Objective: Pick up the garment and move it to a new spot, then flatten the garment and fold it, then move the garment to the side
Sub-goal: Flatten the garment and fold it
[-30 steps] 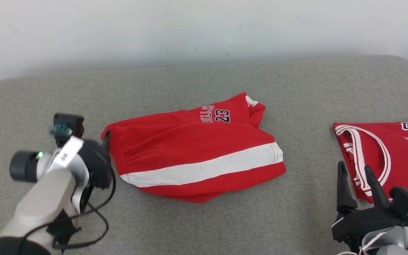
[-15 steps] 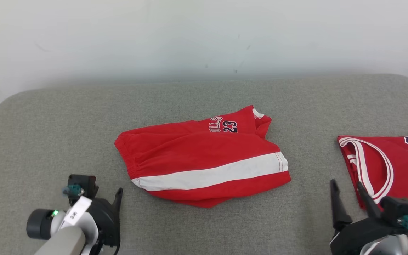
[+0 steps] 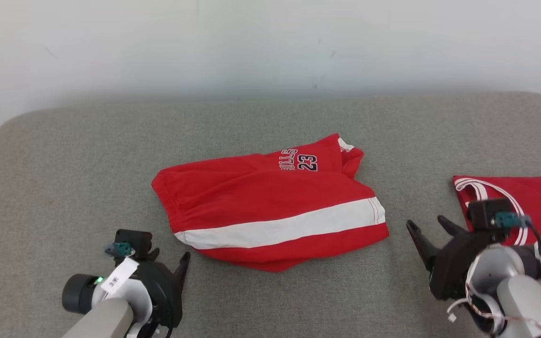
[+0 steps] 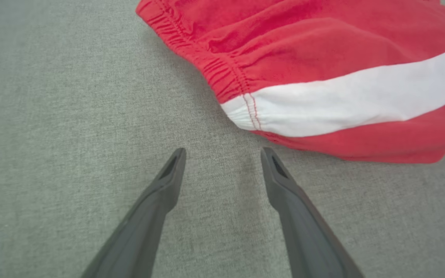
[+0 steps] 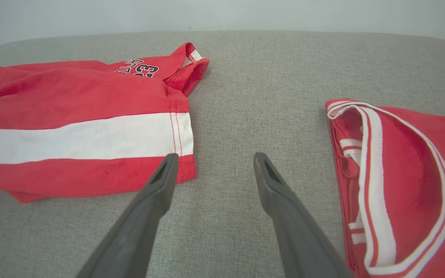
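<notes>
The grey padded bench (image 3: 64, 155) stretches across my whole front, and the red shorts (image 3: 270, 206) lie near its middle, folded over on themselves, rumpled and held by nothing. Their long axis runs side to side before me: the gathered waistband (image 4: 214, 69) is at my left, and the leg hem with the white stripe's stitched end is at my right. A red jersey (image 3: 533, 206) lies well apart from them at the far right of the bench.

I judge the flattening and the fold to be still ahead, so what matters is how each end sits against my arms. My left gripper (image 3: 169, 258) is low at the near left, fingers spread wide and empty. The waistband's near corner, where the white stripe (image 4: 342, 100) ends, lies just ahead of it and slightly to its right. My right gripper (image 3: 425, 221) is spread wide and empty too, sitting in the bare gap between shorts and jersey, with the hem corner (image 5: 182, 170) just beside its left finger.

Each arm has its own end close by, and neither is clearly nearer. One pinch at each near corner would carry the shorts along their length.
</notes>
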### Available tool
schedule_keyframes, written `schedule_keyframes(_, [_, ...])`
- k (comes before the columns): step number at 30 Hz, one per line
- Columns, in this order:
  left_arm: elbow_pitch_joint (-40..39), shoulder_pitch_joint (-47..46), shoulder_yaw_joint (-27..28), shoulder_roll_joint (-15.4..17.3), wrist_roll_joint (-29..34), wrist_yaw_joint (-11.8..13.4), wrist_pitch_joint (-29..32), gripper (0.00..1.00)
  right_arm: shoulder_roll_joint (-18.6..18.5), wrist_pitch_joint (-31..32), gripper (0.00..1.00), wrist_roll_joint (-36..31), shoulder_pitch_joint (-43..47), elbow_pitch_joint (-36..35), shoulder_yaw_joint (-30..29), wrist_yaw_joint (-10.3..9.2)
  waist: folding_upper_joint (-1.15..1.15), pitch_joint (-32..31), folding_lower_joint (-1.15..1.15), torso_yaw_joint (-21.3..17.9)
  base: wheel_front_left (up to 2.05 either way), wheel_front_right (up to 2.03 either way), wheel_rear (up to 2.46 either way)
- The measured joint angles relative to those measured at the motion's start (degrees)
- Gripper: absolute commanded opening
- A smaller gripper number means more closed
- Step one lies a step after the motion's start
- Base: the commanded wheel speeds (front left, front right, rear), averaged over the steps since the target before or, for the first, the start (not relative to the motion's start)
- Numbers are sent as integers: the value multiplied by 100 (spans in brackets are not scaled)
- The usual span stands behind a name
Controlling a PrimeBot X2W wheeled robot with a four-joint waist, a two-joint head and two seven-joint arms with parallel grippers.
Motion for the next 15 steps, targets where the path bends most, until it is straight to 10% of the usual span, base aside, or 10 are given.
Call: schedule_keyframes(15, [-398,-526,42,13,-51,8,668,100,18,1276,91,376,-1395,944,98,133,0,544,1,218,0,0,0])
